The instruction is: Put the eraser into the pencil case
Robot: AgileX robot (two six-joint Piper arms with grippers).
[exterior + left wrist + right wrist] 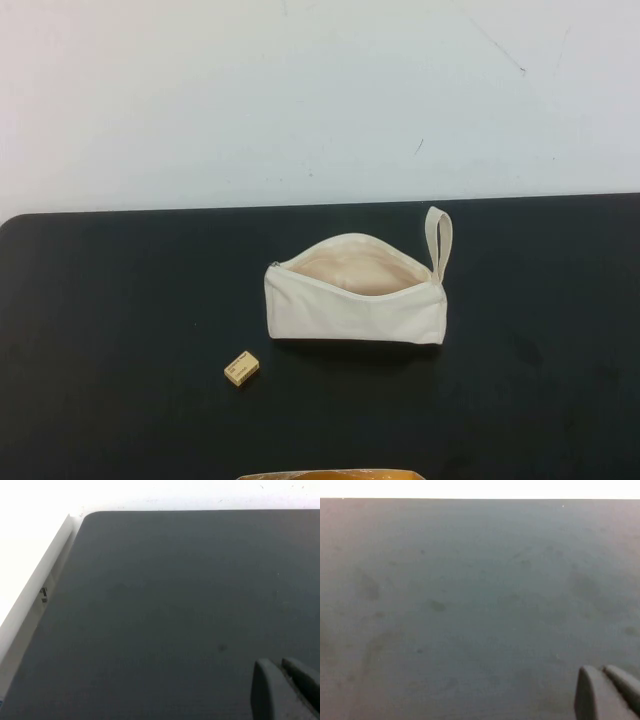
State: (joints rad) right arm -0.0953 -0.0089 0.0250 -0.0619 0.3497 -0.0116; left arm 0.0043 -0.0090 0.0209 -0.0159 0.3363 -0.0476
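**Cream canvas pencil case unzipped on black counter, eraser beside it**

Black matte counter (120, 300) carried both task items in the high view. We recorded the pencil case (355, 310) lying near the middle of the counter, its zip mouth gaping toward the far side so that the pale beige lining (350, 272) showed. Its fabric loop strap (439, 240) stood up at the end on the robot's right. We found the eraser (242, 368), a small tan block with faint dark print on top, resting flat on the counter, apart from the case, nearer the robot and toward its left of the pouch's left corner. Nothing touched it.

We saw neither arm in the high view. The left pincer (280, 690) appeared only in the left wrist view, as two dark fingertips set close together with a narrow gap, holding nothing, above bare counter near a rounded corner and a white edge. The right pincer (604, 692) looked the same in the right wrist view: fingertips nearly together, empty, over smudged bare counter.

An orange-yellow object (330, 474) showed partly at the near edge of the high view; we could not identify it.
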